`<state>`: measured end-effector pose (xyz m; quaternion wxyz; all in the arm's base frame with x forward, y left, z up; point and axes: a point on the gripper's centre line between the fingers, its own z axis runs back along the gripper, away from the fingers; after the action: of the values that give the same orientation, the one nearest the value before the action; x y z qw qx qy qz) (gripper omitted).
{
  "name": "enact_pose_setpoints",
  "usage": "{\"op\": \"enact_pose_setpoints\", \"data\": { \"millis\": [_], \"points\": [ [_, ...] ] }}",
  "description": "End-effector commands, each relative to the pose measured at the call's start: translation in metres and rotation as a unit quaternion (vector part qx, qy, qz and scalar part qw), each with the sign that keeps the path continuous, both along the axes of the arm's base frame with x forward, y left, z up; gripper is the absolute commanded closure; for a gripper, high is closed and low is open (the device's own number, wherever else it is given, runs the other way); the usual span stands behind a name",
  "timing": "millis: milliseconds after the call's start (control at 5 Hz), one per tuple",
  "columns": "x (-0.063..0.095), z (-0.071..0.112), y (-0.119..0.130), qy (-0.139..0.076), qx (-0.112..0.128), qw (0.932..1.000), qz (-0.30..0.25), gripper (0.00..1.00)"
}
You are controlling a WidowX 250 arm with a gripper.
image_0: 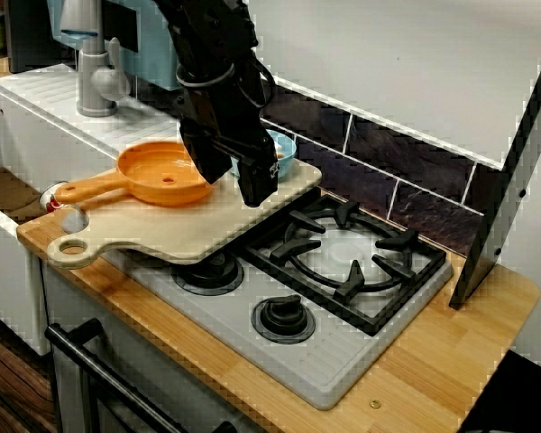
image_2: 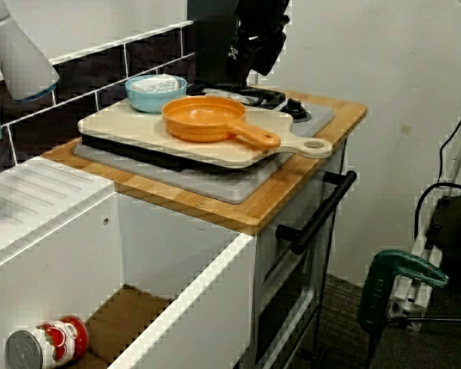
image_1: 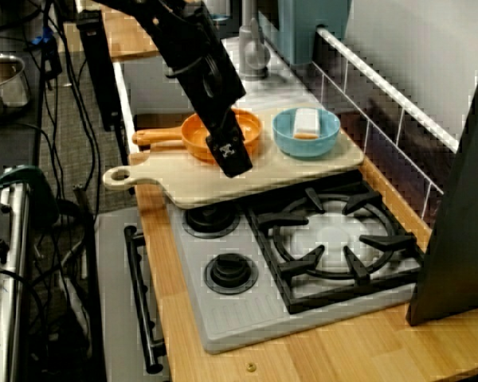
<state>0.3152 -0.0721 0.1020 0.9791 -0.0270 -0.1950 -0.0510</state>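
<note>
- The tool (image_0: 234, 186) is hanging spread open, gripping nothing, close over the orange pan (image_0: 158, 180).
- The pan is sitting unlifted on the cutting board (image_0: 162, 237), beside the blue bowl (image_0: 286, 152).

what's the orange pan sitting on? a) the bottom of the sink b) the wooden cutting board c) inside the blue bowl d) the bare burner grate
b: the orange pan rests flat on the cutting board, beside the blue bowl that stands on the same board.
</note>
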Motion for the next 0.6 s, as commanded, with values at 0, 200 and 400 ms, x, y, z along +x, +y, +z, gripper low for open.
{"op": "enact_pose_setpoints", "data": {
  "millis": [0,200,400],
  "points": [
    [0.002,0.007,0.002,-0.023,-0.011,0.9997,-0.001,1.0],
    [-0.001,0.002,0.006,-0.024,-0.008,0.9997,0.002,1.0],
    [-0.004,-0.004,0.01,-0.027,-0.006,0.9996,0.006,1.0]
  ]
}}
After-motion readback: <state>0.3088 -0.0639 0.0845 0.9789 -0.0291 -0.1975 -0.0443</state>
